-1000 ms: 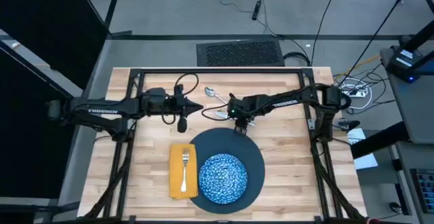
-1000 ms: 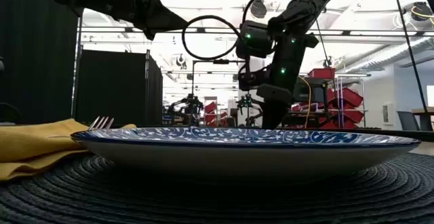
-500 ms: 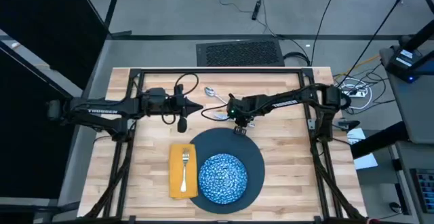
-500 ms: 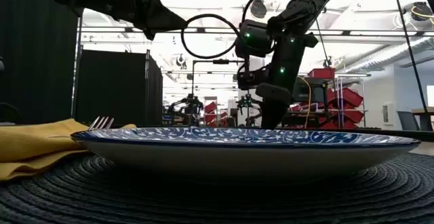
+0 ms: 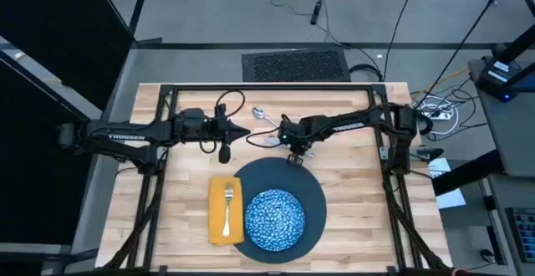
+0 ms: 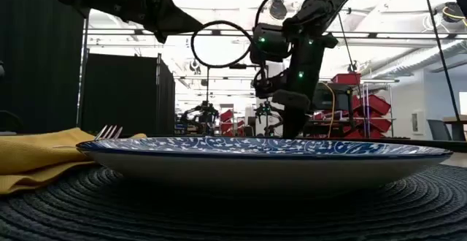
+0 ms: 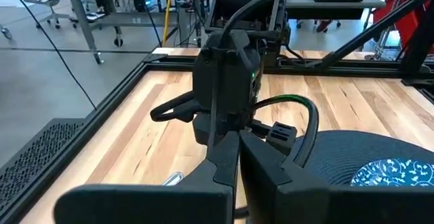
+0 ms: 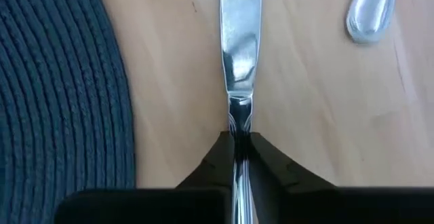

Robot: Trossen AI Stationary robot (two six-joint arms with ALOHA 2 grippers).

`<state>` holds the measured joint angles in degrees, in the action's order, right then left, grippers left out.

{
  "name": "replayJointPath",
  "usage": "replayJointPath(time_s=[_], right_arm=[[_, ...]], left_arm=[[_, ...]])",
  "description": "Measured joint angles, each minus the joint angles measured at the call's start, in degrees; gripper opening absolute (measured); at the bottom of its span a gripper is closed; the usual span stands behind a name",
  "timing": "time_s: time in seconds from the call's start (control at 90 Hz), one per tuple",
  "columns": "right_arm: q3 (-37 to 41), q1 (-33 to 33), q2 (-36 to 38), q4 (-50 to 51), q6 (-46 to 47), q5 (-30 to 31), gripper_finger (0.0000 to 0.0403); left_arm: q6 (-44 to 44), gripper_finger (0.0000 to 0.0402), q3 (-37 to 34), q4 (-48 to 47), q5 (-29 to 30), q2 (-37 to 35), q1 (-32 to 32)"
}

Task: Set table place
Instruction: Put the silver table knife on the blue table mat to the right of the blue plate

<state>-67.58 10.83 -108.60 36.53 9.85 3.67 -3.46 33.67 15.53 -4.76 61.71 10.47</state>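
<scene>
A silver knife (image 8: pixel 237 54) lies on the wooden table (image 5: pixel 359 184) just beyond the far edge of a dark round woven mat (image 5: pixel 309 184), and my right gripper (image 5: pixel 293 155) is shut on it. A blue-and-white patterned dish (image 5: pixel 273 219) sits on the mat. At the mat's left, a fork (image 5: pixel 227 205) lies on a yellow napkin (image 5: pixel 219 226). A spoon (image 5: pixel 261 115) lies farther back. My left gripper (image 5: pixel 245 132) hovers shut left of the knife and holds nothing. My right gripper pinches the knife between its two fingers (image 8: pixel 217 159), where the handle meets the blade (image 8: pixel 237 119). It comes from above, pointing down. The blade runs on toward the table's left. Whether the knife is lifted off the wood, I cannot tell.
The spoon's handle end (image 8: pixel 369 13) lies close beside the knife's blade on its far side. A black frame (image 5: pixel 276 90) runs along the table's far edge and down both sides. Bare wood shows right of the mat.
My right gripper has shifted a little toward the table's left edge, staying low over the knife and shut. My left arm has kept still.
</scene>
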Motion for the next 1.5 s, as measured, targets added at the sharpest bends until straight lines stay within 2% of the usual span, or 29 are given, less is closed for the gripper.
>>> replayJointPath(time_s=[0.267, 0.478, 0.644, 0.733, 1.044, 1.167, 1.267, 1.5], right_arm=[[-3.9, -0.3, -0.1, 7.3, 1.5, -0.3, 0.0005], [-4.1, -2.0, 0.0, 10.5, 3.0, -0.3, 0.0003], [-4.1, -3.5, 0.5, 10.7, 3.0, 5.2, 0.0002], [-4.1, -2.8, 1.1, 10.5, 2.7, 5.4, 0.0001], [-3.8, 1.3, 1.2, 9.8, 1.1, 4.8, 0.0000], [-3.8, 2.0, 1.2, 8.4, 0.9, 0.0, 0.0001], [-3.8, 2.3, 1.2, 6.8, -0.1, -3.5, 0.0014], [-3.8, 2.2, 1.2, 6.5, -0.6, -3.6, 0.0090]], left_arm=[[0.0, 0.0000, 0.0, 0.0, 0.0, 0.0, 0.0], [-0.1, 0.0000, 0.0, -0.1, 0.0, 0.0, 0.0], [-0.3, 0.0000, 0.0, -0.1, 0.0, 0.0, 0.0], [-0.3, 0.0000, 0.0, -0.1, 0.0, 0.0, 0.0], [0.0, 0.0000, 0.0, -0.1, 0.0, 0.0, -0.4], [-0.1, 0.0000, 0.0, -0.2, 0.0, 0.0, -0.4], [-0.1, 0.0000, 0.0, -0.2, 0.0, 0.0, -0.4], [-0.2, 0.0000, 0.0, -0.2, 0.0, 0.0, -0.4]])
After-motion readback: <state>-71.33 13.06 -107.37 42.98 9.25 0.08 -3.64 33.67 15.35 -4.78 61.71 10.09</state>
